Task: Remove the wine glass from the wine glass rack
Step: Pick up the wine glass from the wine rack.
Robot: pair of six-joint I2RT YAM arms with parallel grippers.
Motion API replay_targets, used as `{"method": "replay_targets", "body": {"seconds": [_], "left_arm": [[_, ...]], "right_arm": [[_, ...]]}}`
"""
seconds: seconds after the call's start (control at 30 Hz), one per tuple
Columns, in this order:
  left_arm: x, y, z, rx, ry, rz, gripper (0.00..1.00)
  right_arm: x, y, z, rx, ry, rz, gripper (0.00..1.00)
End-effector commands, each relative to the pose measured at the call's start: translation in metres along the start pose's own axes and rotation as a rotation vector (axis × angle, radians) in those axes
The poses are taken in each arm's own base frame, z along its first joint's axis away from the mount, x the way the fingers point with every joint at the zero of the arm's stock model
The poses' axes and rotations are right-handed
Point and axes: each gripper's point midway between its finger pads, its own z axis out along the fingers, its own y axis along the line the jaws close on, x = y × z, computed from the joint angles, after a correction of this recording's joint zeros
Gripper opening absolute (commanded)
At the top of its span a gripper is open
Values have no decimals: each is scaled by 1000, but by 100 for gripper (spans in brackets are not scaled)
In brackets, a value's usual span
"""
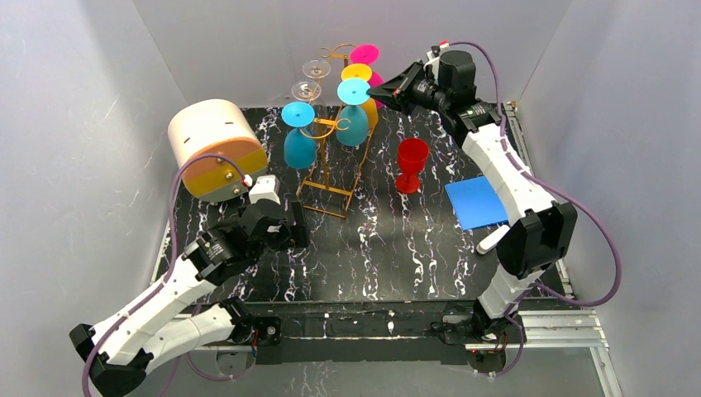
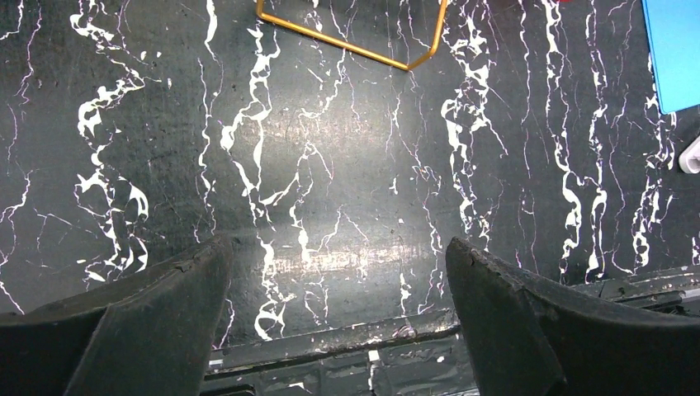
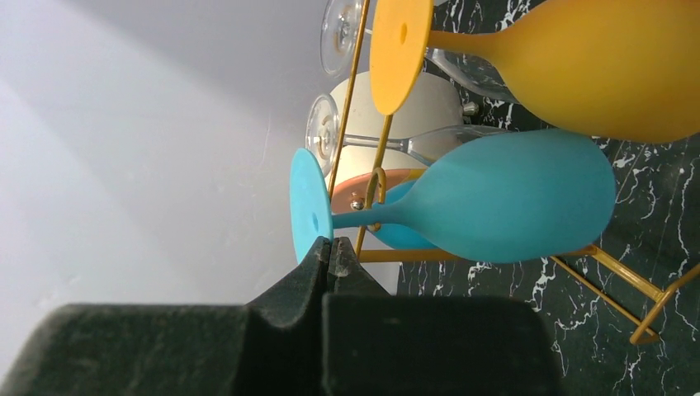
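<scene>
The right claw (image 3: 333, 252) has its two fingers pressed tight together, and its tip sits right at the edge of the round foot of the teal wine glass (image 3: 512, 198). I can't tell if it is pinching that foot or only touching it. The teal wine glass hangs upside down on the wine glass rack (image 2: 334, 43), on the right side, with its stem caught in the gold wire. So I think the job has hardly begun. The glass must get a good grip, then slide out along the wire and come away from the rack. Right behind it on the rack hangs a yellow glass (image 3: 578, 66), very close, and it could get bumped. A pink glass (image 1: 364, 55), two clear glasses (image 1: 316, 68) and a blue glass (image 1: 299, 147) hang on the rack too. The left claw (image 2: 338, 247) is wide apart and holds nothing, well above the table (image 2: 330, 165) in front of the rack. A red glass (image 1: 412, 164) stands to the right of the rack, and a round cream box (image 1: 215, 149) lies to the left of it.
</scene>
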Motion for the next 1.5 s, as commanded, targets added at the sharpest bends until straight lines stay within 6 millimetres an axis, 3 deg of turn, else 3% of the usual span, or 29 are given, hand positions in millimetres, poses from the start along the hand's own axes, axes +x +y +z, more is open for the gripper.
{"method": "replay_targets", "body": {"seconds": [0.0, 0.6, 0.87, 1.23, 1.47], "left_arm": [[-14, 0, -11, 8, -40, -17, 98], [-16, 1, -14, 1, -37, 2, 98], [-20, -7, -17, 46, -40, 5, 98], [-26, -35, -22, 197, -59, -8, 98], [-37, -73, -32, 378, -67, -60, 98]], "right_arm": [[-5, 29, -26, -76, -53, -49, 1], [-9, 26, -19, -88, -60, -26, 1], [0, 23, -40, -94, -88, -71, 1], [43, 11, -86, -125, -40, -129, 1], [100, -11, -121, -170, 136, -199, 1]]}}
